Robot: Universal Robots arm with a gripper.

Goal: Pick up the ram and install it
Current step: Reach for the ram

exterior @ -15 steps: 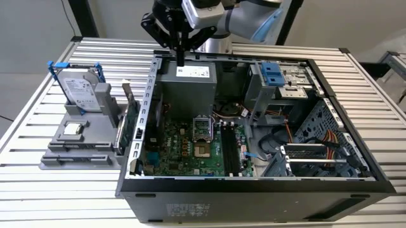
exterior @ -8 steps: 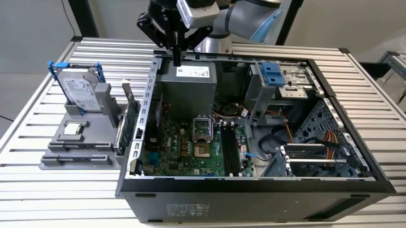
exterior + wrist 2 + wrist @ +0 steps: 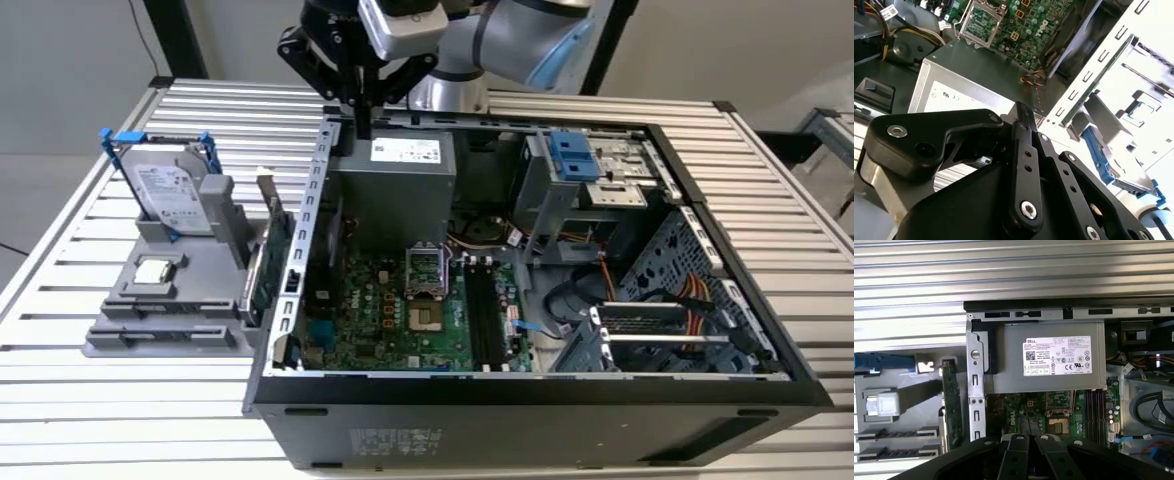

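Counter: a slatted metal counter carries everything I am working over.
Case: the open computer case lies on its side with its insides facing up.
Power supply: the grey power supply sits at the far end of the case, and my arm hangs just above it.
Motherboard: the green motherboard is bare to the camera.
Fixture: the grey parts fixture stands just beside the case on the exterior view's left. It holds a hard drive in a blue frame and an upright green card.
Slots: the long black memory slots look unfilled to me, so I judge the install not done.
Tool: the tool is clenched, its fingers pressed together with nothing between them. It is poised over the case's far rim beside the power supply, well apart from the slots and the fixture.
Ram: I cannot tell where the ram lies. It is not in the tool, and I cannot make it out in the fixture's low front slots.
Progress: by my reading, pickup and seating both remain to be done.
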